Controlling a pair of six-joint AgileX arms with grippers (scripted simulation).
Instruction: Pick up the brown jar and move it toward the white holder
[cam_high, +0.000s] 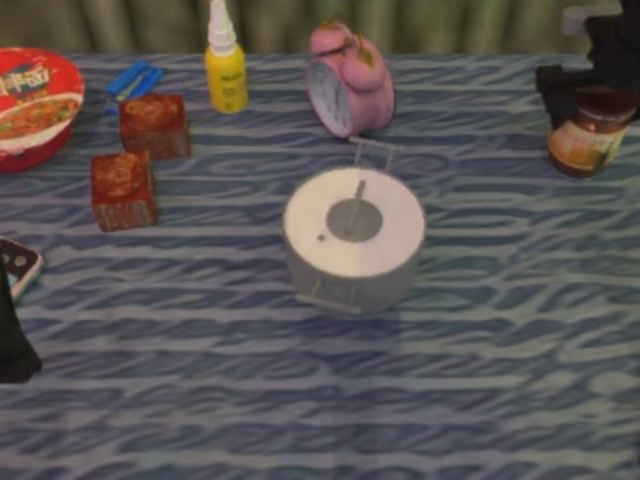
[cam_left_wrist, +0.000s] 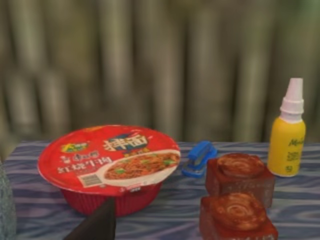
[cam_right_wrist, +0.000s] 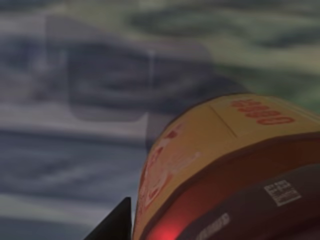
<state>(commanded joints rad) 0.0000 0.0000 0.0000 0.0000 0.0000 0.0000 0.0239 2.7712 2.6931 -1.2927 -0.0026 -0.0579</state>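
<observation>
The brown jar (cam_high: 586, 138), with an orange-yellow label and a dark lid, is at the far right of the table, under my right gripper (cam_high: 592, 88). That gripper is shut on the brown jar around its lid. Close up in the right wrist view, the brown jar (cam_right_wrist: 225, 165) fills the lower right of the frame, with one dark finger (cam_right_wrist: 116, 222) against its side. The white holder (cam_high: 353, 240), a white drum with a grey disc and rod on a wire frame, stands at the table's centre, well left of the jar. My left gripper (cam_high: 12, 345) is parked open at the left edge.
A pink alarm clock (cam_high: 348, 78) stands behind the holder. At the back left are a yellow dropper bottle (cam_high: 225, 68), a blue stapler (cam_high: 133, 80), two red-brown boxes (cam_high: 153, 125) (cam_high: 123, 189) and a red noodle bowl (cam_high: 30, 105). A small device (cam_high: 18, 265) lies at the left edge.
</observation>
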